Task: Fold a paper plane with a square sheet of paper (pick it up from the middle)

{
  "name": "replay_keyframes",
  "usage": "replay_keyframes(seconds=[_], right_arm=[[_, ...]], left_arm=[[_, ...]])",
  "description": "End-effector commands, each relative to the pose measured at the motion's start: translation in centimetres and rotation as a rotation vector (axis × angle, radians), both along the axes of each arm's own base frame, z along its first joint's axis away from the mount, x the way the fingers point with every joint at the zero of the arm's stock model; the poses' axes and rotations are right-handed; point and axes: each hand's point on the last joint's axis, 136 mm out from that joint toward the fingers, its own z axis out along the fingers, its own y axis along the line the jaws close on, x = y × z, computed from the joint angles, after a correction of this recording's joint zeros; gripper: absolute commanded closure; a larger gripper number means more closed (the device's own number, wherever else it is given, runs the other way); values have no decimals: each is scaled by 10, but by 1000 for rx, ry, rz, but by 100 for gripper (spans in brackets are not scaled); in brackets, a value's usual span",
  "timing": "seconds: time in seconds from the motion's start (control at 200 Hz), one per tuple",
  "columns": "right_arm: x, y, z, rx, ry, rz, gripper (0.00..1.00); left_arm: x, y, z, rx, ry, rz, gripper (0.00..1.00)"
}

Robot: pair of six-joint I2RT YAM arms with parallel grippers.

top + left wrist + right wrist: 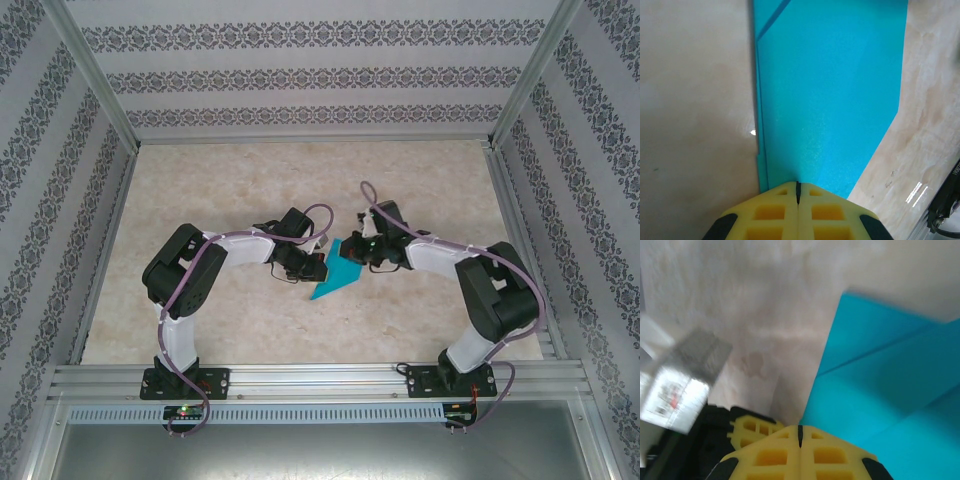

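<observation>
The square sheet of paper [334, 275] lies creased on the marble table as a narrow teal-blue shape, its point toward the near left. In the left wrist view the paper [830, 90] spreads broad and flat beyond my left gripper [797, 186], whose yellow jaws are shut with their tips at its near edge. My right gripper [800, 429] is shut too, tips at a corner of the paper [890, 390], where fold lines show. From above, the left gripper [312, 262] and right gripper [358, 254] face each other across the paper's far end.
Aluminium frame rails [310, 380] run along the near edge, and patterned walls [300, 80] close in the other three sides. A yellow finger [751, 432] of the left gripper sits close beside my right gripper. A black part of the right arm [945, 210] stands near the paper.
</observation>
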Motion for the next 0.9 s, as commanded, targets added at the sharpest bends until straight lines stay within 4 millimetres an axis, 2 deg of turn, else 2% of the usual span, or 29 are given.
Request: replay_keyframes(seconds=[0.0, 0.12, 0.335, 0.48, 0.58, 0.724, 0.894], right_arm=[[-8, 9, -19, -16, 55, 17, 100], [-11, 17, -28, -5, 82, 51, 100], [-25, 21, -39, -15, 116, 86, 100], [-24, 13, -48, -75, 125, 94, 100], [-11, -5, -53, -112, 112, 56, 100], [22, -40, -56, -89, 111, -68, 100], [53, -69, -58, -83, 120, -178, 100]], left_arm=[[-25, 32, -42, 160, 129, 25, 100], [-26, 33, -42, 163, 134, 26, 100], [-26, 32, -43, 161, 137, 25, 100], [-28, 34, -44, 170, 143, 22, 100], [-32, 37, -46, 185, 154, 13, 100], [-39, 43, -51, 194, 170, 4, 100], [-41, 44, -51, 180, 170, 3, 100]])
